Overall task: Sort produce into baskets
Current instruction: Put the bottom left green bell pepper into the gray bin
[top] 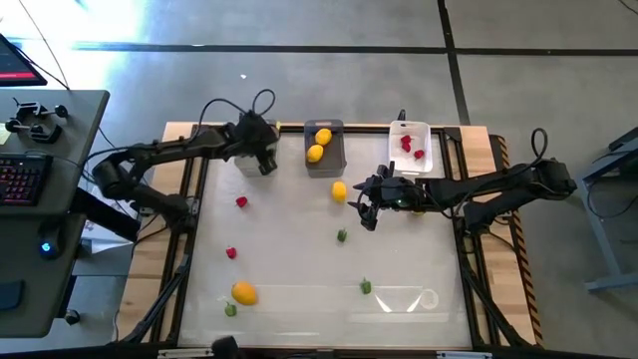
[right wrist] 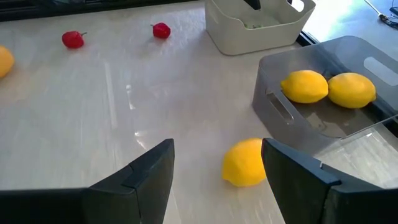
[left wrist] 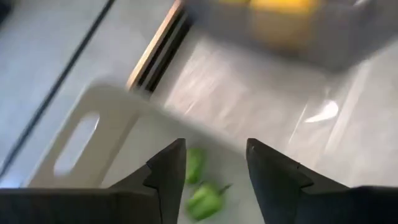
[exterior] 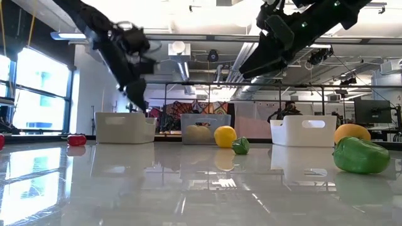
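Tabletop: glossy pale tabletop (top: 299,289) with wooden edges, reflecting ceiling lights
Room: concrete floor around it; a desk with a keyboard (top: 22,178) beyond the left arm; windows and shelving in the low view
Baskets: three in a row along the far edge, with the grey basket (top: 325,148) in the middle, the clear basket (left wrist: 93,134) on the left arm's side of it and the white basket (top: 411,146) on the right arm's side
Lemons: three; two in the grey basket, one lemon (right wrist: 245,162) on the tabletop just beside its near corner
Orange fruit: two; one (top: 244,292) well nearer than the grey basket, one partly hidden under the right arm
Red berries: three in the white basket, two loose on the tabletop
Green bits: two in the clear basket, three loose
Left fingers (left wrist: 214,165): spread, holding nothing, above the clear basket
Right fingers (right wrist: 217,168): spread wide, empty, beside the loose lemon
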